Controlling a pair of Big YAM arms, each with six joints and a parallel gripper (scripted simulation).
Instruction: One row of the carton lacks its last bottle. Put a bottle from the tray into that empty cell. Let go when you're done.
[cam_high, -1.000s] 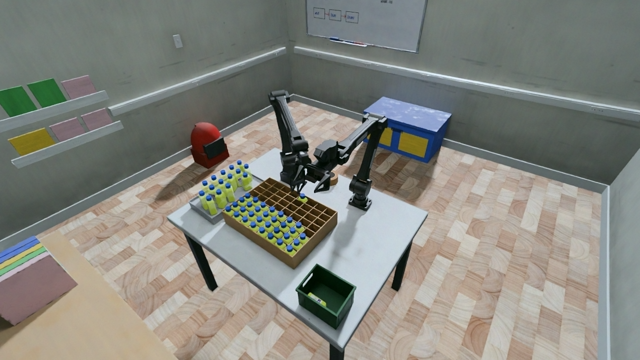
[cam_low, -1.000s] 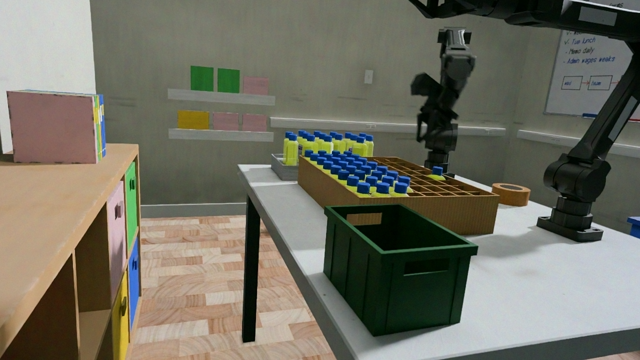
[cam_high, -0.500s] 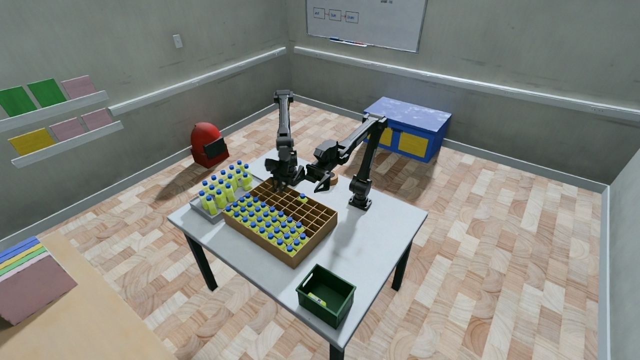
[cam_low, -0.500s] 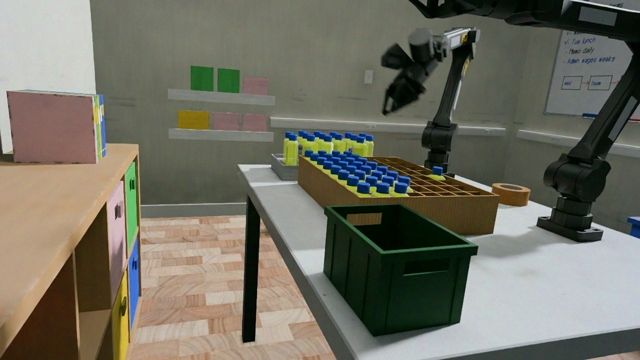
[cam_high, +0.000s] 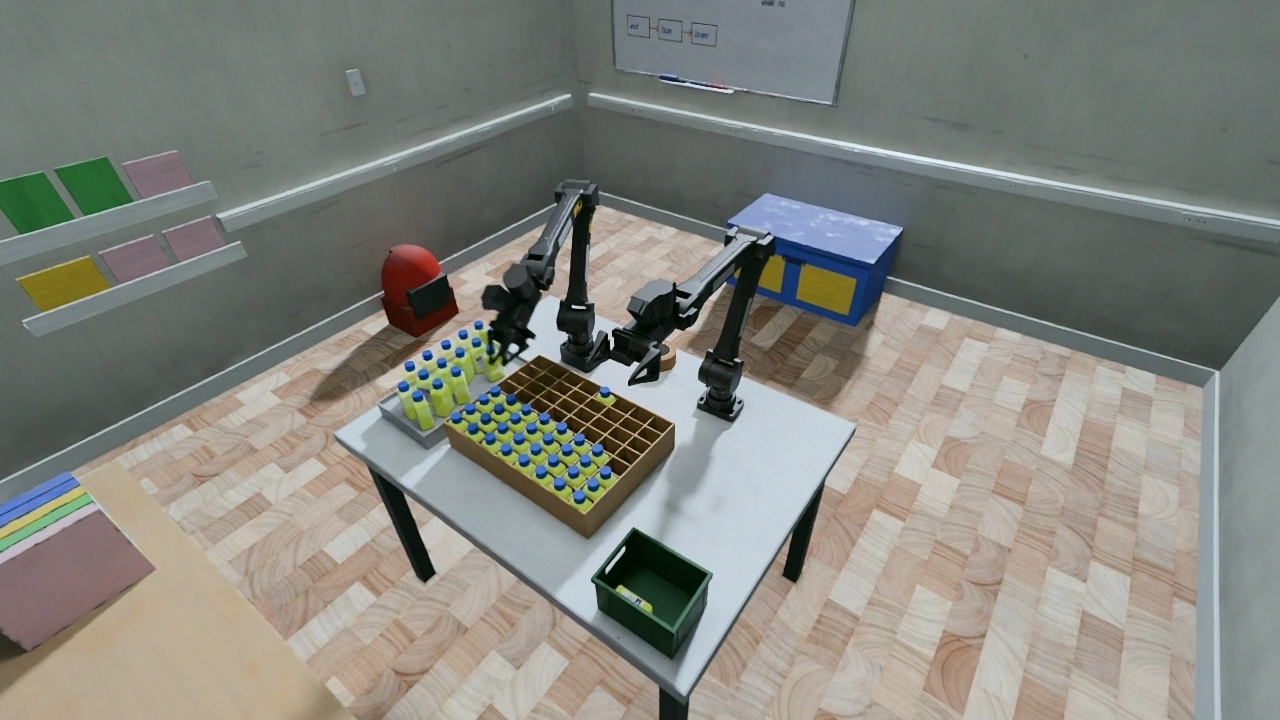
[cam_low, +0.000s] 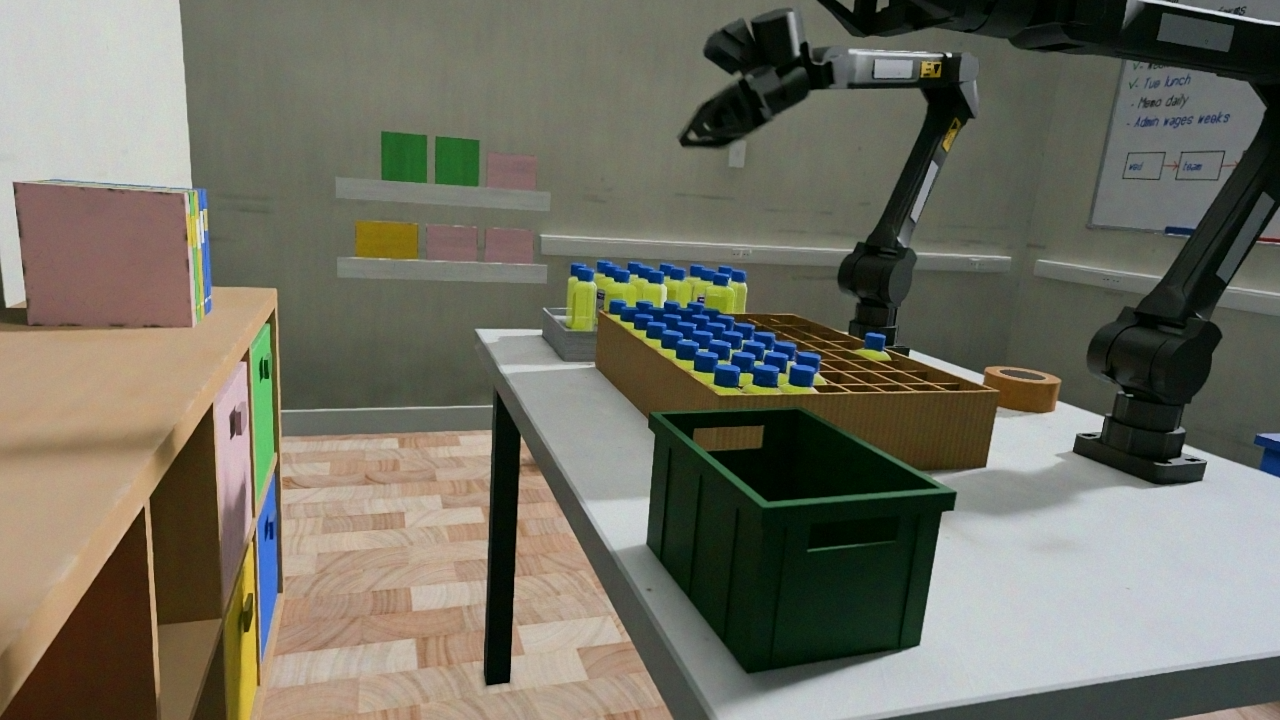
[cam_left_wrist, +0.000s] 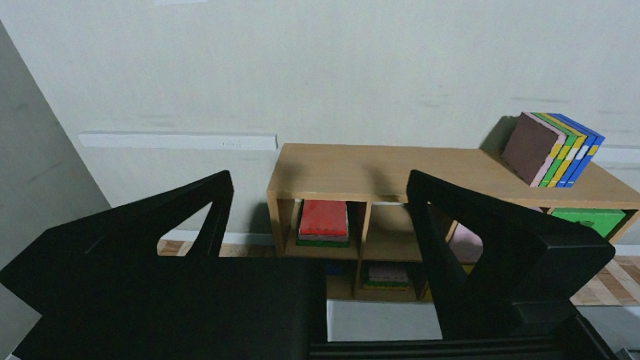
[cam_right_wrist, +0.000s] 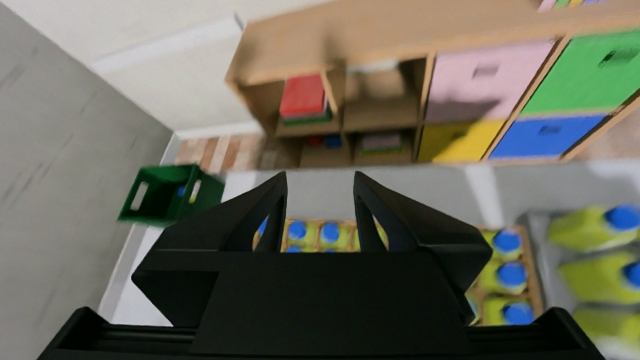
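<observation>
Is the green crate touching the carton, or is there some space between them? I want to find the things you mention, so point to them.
Apart. The top view shows it: a strip of white tabletop (cam_high: 760, 447) (cam_low: 1074, 573) lies between the crate (cam_high: 640, 622) (cam_low: 716, 555) (cam_right_wrist: 209, 188) and the carton's (cam_high: 631, 480) (cam_low: 921, 429) (cam_right_wrist: 534, 272) nearest corner.

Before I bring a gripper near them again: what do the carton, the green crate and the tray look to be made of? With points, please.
Carton (cam_high: 631, 480) (cam_low: 930, 429) (cam_right_wrist: 534, 280): matte brown corrugated cardboard, by its fine vertical ribbing.
Green crate (cam_high: 635, 626) (cam_low: 716, 537) (cam_right_wrist: 207, 192): probably moulded plastic, smooth, with a thick rim and handle slots.
Tray (cam_high: 407, 428) (cam_low: 568, 340) (cam_right_wrist: 542, 240): plain dull grey; plastic or painted metal, I can't tell which.
</observation>
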